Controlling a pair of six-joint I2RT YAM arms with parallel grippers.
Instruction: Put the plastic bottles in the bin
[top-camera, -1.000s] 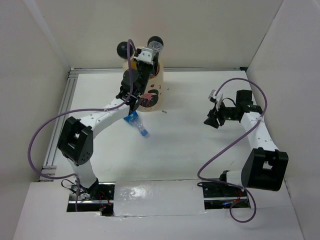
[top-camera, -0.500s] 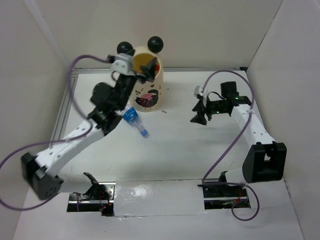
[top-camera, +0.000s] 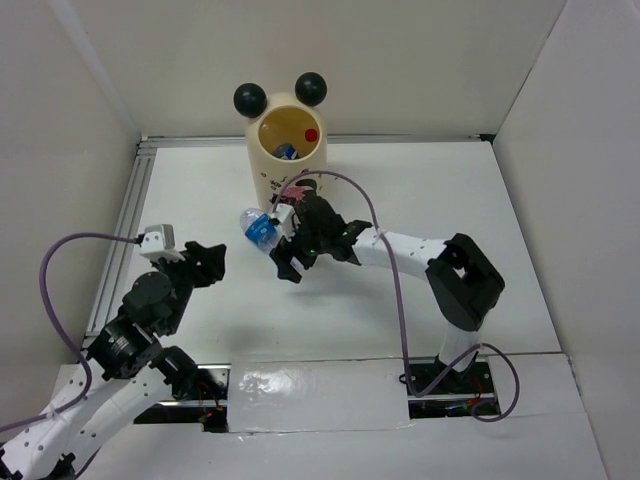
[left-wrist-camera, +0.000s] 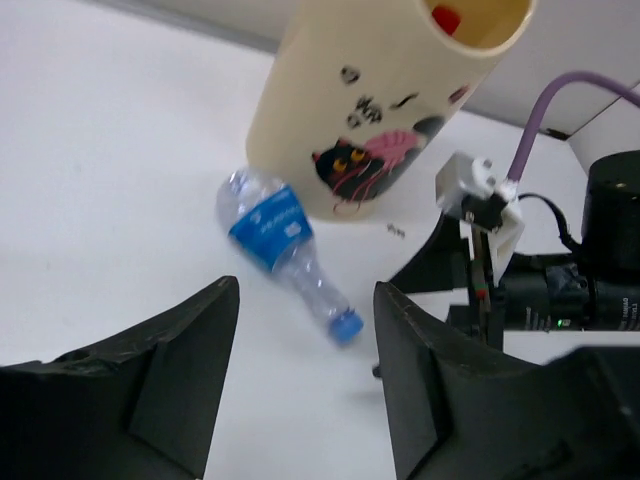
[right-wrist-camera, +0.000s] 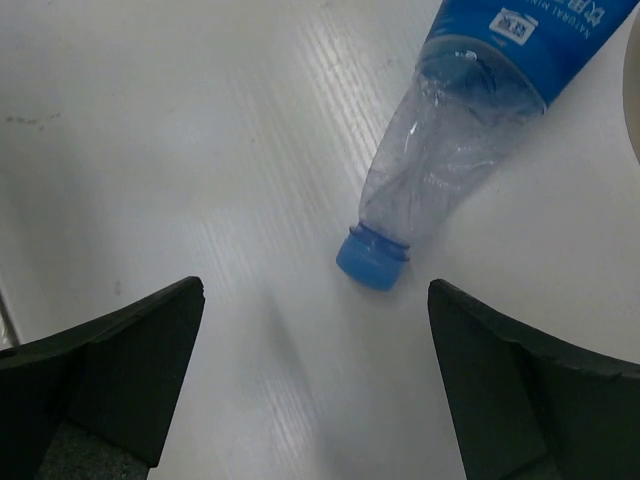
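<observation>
One clear plastic bottle (top-camera: 260, 228) with a blue label and blue cap lies on the table just in front of the cream bin (top-camera: 262, 165). It also shows in the left wrist view (left-wrist-camera: 283, 240) and the right wrist view (right-wrist-camera: 440, 150). My right gripper (top-camera: 286, 262) is open and empty, hovering over the bottle's cap end; the cap (right-wrist-camera: 372, 260) lies just ahead of the gap between its jaws (right-wrist-camera: 315, 350). My left gripper (top-camera: 213, 262) is open and empty, to the bottle's near left (left-wrist-camera: 305, 360). Inside the bin I see a red cap (top-camera: 311, 135) and a blue label.
The bin (left-wrist-camera: 380, 100) has two black ball ears (top-camera: 250, 98) and a cartoon print. White walls enclose the table at the back and both sides. A metal rail (top-camera: 120, 240) runs along the left edge. Purple cables loop off both arms.
My left arm has drawn back from the bin's rim to the near left. My right arm has swung from the right side across to the bottle. The bottle has not moved.
</observation>
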